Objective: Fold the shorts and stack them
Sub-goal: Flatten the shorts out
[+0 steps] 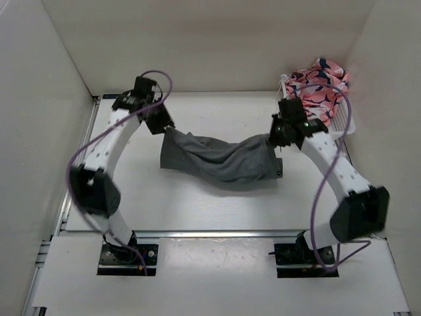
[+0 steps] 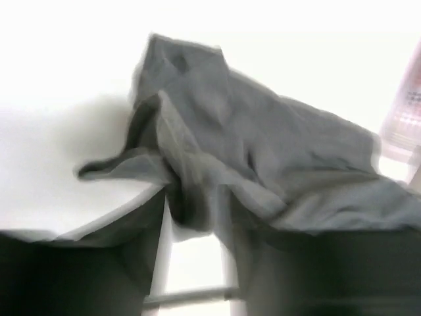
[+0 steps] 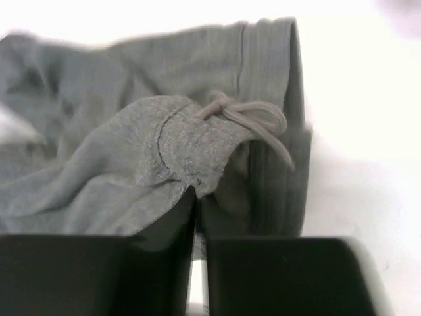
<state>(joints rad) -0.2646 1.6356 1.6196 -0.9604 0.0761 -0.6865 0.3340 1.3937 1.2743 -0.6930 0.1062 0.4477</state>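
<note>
Shorts (image 1: 220, 161): hanging spread between the two grippers over the middle of the table (image 1: 197, 210), running from 10 o'clock to 2 o'clock and sagging at the centre. I cannot tell whether the lowest part is touching the surface.
Left gripper (image 1: 160, 125): sitting at 10 o'clock from the table centre and letting go of the left end of the shorts. In the wrist view, which is blurred, its fingers (image 2: 79, 276) are standing narrowly apart with a bunched fold of grey cloth running down between them.
Right gripper (image 1: 275, 138): sitting at 2 o'clock and gripping the right end. In the wrist view its fingers (image 3: 276, 276) are lying almost together, pinching a thin fold of cloth.
Waistband (image 3: 270, 72): showing ribbed at 1 o'clock from the right fingers, standing on edge.
Drawstring (image 3: 253, 118): lying knotted and looped just beside the waistband, directly above the pinched fold.
Pink cloth (image 1: 322, 85): a patterned piece lying heaped at the far right corner, at 1 o'clock, behind the right arm.
Basket (image 1: 342, 122): white, sitting under the pink cloth.
</note>
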